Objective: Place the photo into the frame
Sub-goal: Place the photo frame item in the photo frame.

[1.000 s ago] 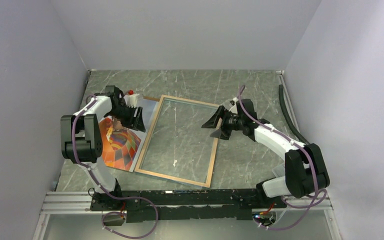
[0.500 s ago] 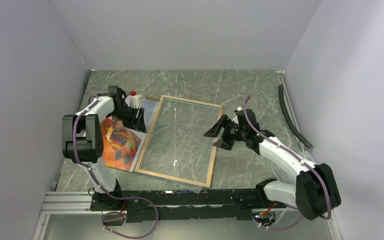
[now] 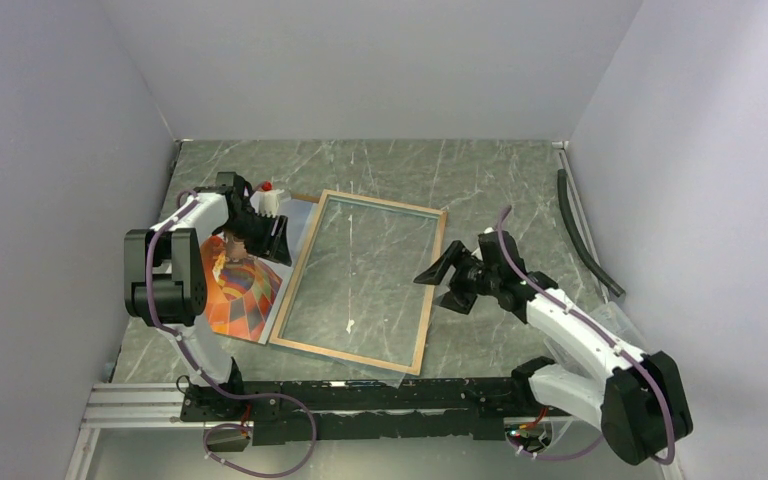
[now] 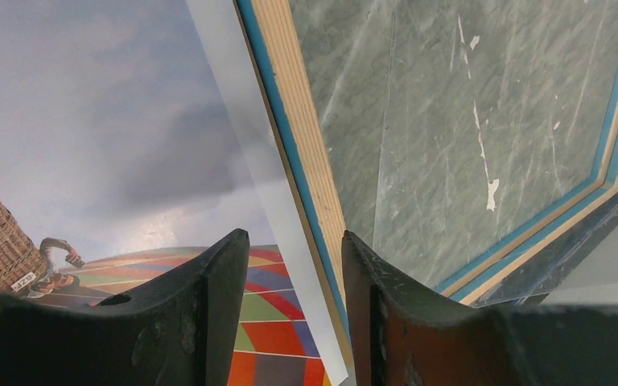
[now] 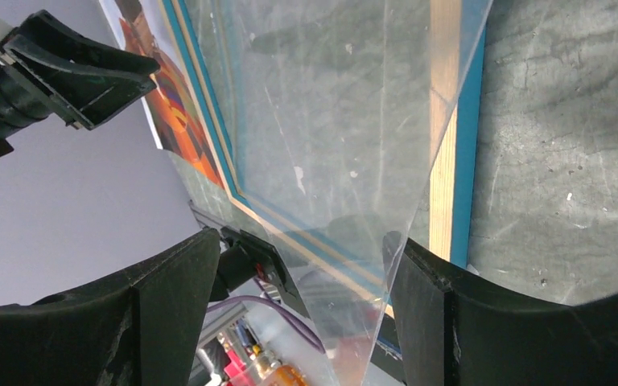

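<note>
Currently photo [image 3: 245, 295] flat on worktop [image 3: 500, 190], right edge against left rim of frame [image 3: 299, 264], which lies back-up mid-worktop. Over that edge, left end effector [image 3: 285, 240]: fingers narrowly apart, empty. By frame's right rim, right end effector [image 3: 428, 293]: spread wide, empty.

The frame [image 3: 297, 270] shows a pale, bare wood rim edged in smooth turquoise paint. Its pane [image 4: 491, 121] is clear and glossy, with the table's white flecks showing through. The photo [image 3: 245, 290] looks like paper with a soft sheen that catches light across the sky part. The table [image 3: 500, 180] is grey-green and marbled, smooth and fairly matt; whether stone or laminate I can't tell from here. The left gripper [image 4: 294, 245] and right gripper [image 5: 302, 249] have fingers [image 4: 209, 314] of dull black plastic, a little scuffed. The arm shells [image 3: 570, 320] are smooth white plastic, and the rail [image 3: 130, 405] at the near edge is pale metal.
</note>
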`<state>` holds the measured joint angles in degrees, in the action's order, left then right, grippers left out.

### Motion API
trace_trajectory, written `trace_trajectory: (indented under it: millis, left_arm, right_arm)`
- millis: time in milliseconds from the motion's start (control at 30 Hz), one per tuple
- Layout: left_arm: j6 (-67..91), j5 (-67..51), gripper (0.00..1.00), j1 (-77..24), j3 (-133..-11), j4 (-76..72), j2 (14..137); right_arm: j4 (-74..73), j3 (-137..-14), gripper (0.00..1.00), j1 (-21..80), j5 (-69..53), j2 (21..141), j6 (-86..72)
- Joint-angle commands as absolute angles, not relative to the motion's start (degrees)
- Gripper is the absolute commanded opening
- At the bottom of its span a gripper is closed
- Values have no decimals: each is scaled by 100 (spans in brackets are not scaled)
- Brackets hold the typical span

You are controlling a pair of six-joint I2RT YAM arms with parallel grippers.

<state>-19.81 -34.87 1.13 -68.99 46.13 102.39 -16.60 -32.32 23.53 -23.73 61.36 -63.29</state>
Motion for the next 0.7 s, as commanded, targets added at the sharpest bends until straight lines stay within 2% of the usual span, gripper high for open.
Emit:
trace_trajectory:
  millis: [0, 233, 500, 600, 667]
  left_arm:
    - [-1959, -3515, 51, 97, -6919, 4553, 10249]
    - [-1934, -3510, 50, 101, -6965, 4553, 10299]
    - [-1942, -3468, 50, 97, -6959, 4575, 10340]
    - [-1910, -3490, 50, 97, -6975, 4588, 10381]
    - [-1887, -3514, 50, 97, -6996, 4607, 10421]
  right_arm:
    - [-1731, -3056, 77, 2386, -2016, 5671, -6658]
    - [-1323, -2367, 73, 2545, -1389, 4910, -7398]
    - [-837, -2311, 69, 2788, -1189, 5004, -7497]
    - [-808, -2329, 63, 3000, -972, 5086, -7608]
    - [-831, -2380, 53, 3187, -715, 5078, -7628]
